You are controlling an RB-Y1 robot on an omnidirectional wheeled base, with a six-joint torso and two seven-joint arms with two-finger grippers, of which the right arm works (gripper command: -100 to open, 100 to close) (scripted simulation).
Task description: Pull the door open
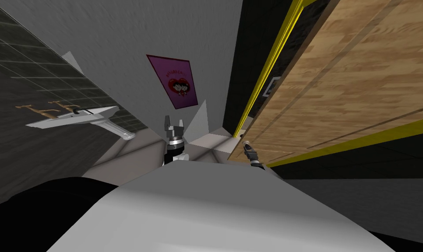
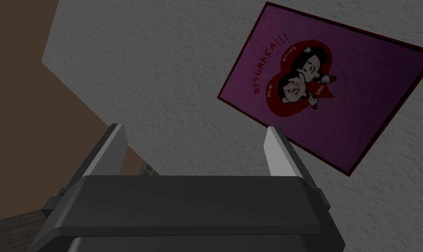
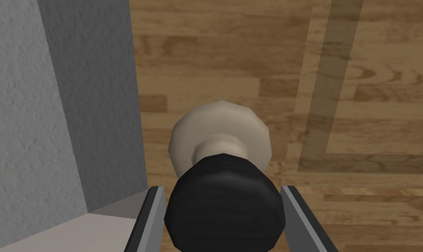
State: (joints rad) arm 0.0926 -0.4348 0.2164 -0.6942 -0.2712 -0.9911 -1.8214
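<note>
A grey textured wall with a purple poster (image 1: 174, 83) lies ahead. A pale sink (image 1: 75, 117) hangs on the dark tiled wall to the left, and the wooden door (image 1: 346, 87) stands in its yellow frame (image 1: 272, 61) on the right. The right pincer (image 1: 247, 145) is at the door's left edge, its blades clenched on the sides of the black knob (image 3: 223, 210), which stands out from a cream rose plate (image 3: 221, 127). The left pincer (image 1: 173, 119) is raised further left, released and holding nothing.

The reach and grasp look done. I make out a gap at the door's edge, so the pull itself seems under way. The knob's stem stands square to the door's face, pointing straight back along the pincer. The door's long axis I judge upright.
</note>
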